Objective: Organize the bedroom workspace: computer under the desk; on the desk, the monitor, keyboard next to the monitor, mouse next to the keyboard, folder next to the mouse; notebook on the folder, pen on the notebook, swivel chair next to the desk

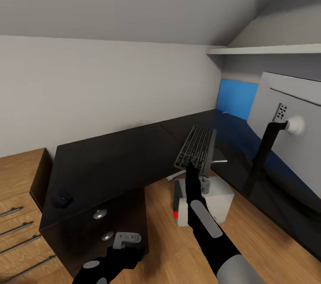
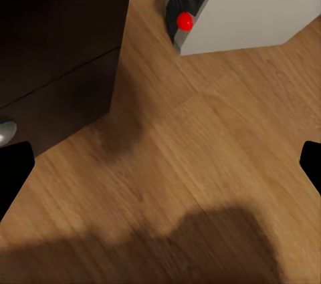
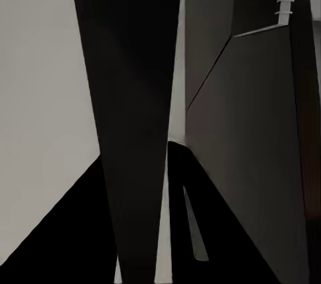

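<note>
Right gripper [image 1: 194,169] apparently pinches the keyboard [image 1: 196,145]; left wrist view shows spread fingertips [image 2: 15,167] above the wood floor.

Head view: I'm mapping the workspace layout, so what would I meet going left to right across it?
Oak cabinet → mouse → desk drawer knobs → keyboard → monitor.

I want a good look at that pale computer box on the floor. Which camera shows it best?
The head view: the computer sits whole on the wood floor beside the black desk, partly behind the right arm. The left wrist view catches just one corner with its red light.
</note>
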You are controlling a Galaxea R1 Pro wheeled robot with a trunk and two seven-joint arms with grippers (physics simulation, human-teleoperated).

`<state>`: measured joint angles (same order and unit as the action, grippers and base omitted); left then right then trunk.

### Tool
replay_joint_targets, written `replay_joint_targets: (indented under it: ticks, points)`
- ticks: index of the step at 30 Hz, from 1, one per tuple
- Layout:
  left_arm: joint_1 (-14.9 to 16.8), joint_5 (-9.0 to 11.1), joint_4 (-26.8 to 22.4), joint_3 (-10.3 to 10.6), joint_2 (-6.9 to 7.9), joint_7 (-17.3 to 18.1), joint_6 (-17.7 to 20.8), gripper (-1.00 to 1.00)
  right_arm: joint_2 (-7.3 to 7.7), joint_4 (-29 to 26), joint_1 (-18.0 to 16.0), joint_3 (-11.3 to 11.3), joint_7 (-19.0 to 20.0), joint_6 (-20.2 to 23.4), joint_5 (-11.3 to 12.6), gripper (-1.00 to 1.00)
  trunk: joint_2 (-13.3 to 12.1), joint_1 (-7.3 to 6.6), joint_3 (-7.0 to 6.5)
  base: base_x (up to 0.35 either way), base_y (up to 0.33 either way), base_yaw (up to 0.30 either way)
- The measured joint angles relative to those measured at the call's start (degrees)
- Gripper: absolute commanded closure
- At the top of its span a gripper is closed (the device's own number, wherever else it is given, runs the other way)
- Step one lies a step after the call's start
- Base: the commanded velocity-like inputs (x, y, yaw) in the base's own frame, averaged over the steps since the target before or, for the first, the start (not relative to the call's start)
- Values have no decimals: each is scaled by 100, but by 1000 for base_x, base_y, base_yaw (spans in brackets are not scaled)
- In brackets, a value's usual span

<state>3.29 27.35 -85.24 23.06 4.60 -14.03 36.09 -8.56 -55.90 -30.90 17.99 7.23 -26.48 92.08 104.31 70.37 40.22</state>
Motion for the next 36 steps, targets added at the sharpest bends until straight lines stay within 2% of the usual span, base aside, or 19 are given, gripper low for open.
replay_joint_targets:
  ticks: [3, 6, 12, 15, 32, 36]
  points:
    - [1, 0, 0, -14, 6, 0, 0, -100, 4, -62, 30, 331, -15, 30, -8, 100, 0, 0, 0, 0, 0, 0]
    - [0, -3, -1, -29, 9, 0, 0, -100, 45, -79, 35, 532, -24, 240, 0, 100, 0, 0, 0, 0, 0, 0]
    - [1, -8, -2, -48, 9, 0, 0, -100, 69, -114, 38, 628, 1, 1376, -13, 100, 0, 0, 0, 0, 0, 0]
    - [0, -9, -3, -50, 9, 0, 0, -100, 64, -200, 37, 620, 30, 1622, 2, 100, 0, 0, 0, 0, 0, 0]
    - [0, -9, -3, -60, 18, 0, 0, -100, 54, -242, 62, 618, 113, 1742, 22, 100, 0, 0, 0, 0, 0, 0]
    - [0, -18, -3, -109, 18, 0, 0, -100, 63, -233, 64, 615, 124, 1727, 19, 100, 0, 3, 0, -281, 0, 0]
